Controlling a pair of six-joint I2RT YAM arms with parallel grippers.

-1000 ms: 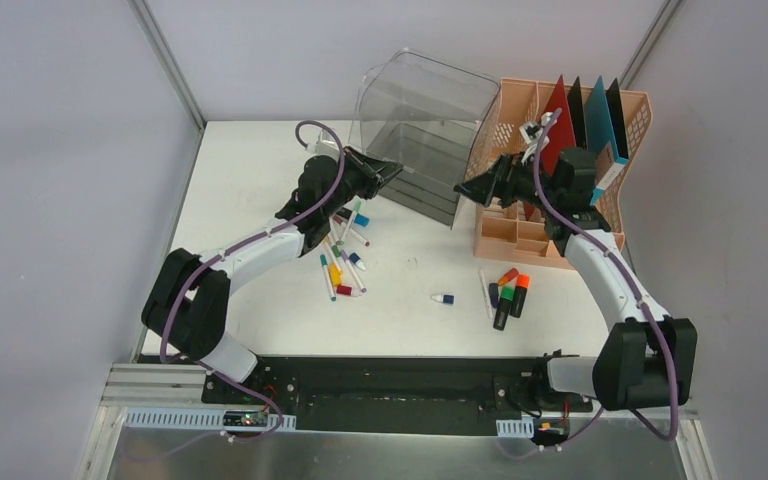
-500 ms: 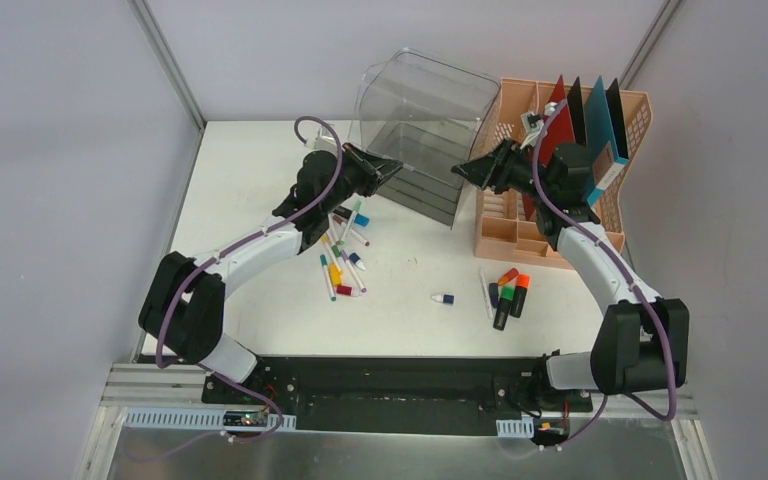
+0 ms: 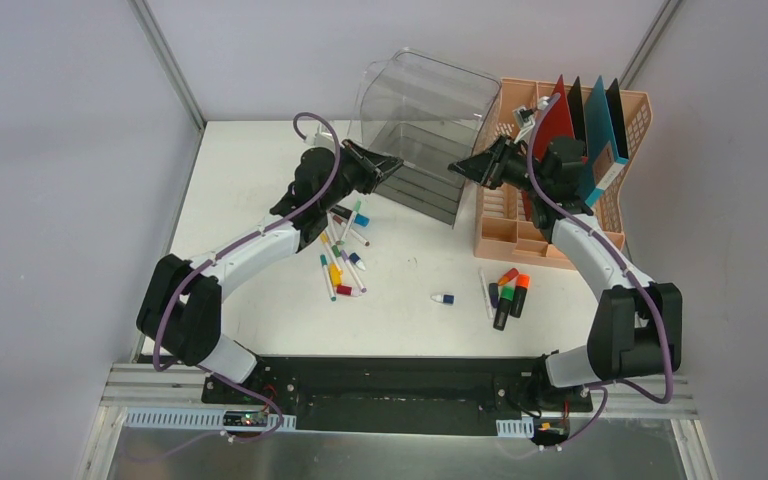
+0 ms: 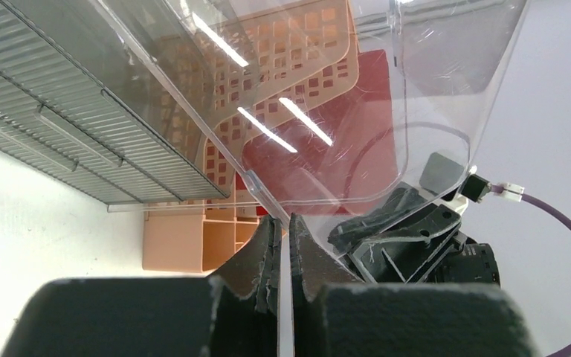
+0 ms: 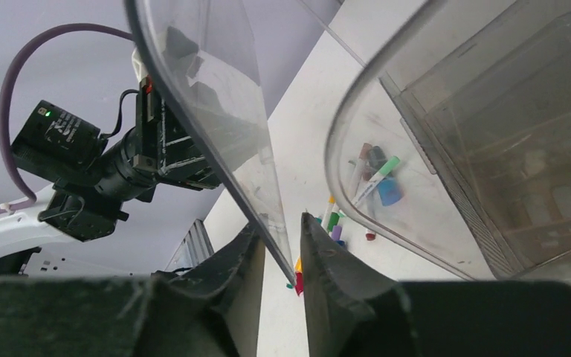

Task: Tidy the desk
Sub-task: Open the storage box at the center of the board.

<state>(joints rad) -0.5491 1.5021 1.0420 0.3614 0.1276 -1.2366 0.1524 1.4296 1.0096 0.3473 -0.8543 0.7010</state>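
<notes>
On the white desk (image 3: pixel 260 160) a clear plastic bin (image 3: pixel 425 130) stands over grey trays at the back centre. My left gripper (image 3: pixel 388 168) is shut on the bin's left rim, and the thin clear edge runs into its fingertips (image 4: pixel 284 223). My right gripper (image 3: pixel 463 168) is at the bin's right rim. Its jaws straddle the clear wall (image 5: pixel 215 111), and the gripper (image 5: pixel 286 238) is still open, with a small gap beside the wall. Loose markers (image 3: pixel 342 250) lie under the left arm. Highlighters (image 3: pixel 508 292) lie at the front right.
A peach mesh organizer (image 3: pixel 560 180) with red, black and teal folders stands at the back right, close behind my right wrist. A small white and blue cap (image 3: pixel 444 298) lies mid-desk. Grey walls enclose the desk on three sides.
My right gripper has moved up and left from the organizer to the bin's rim, its jaws narrowing around the clear wall. The left gripper stays shut on the rim.
</notes>
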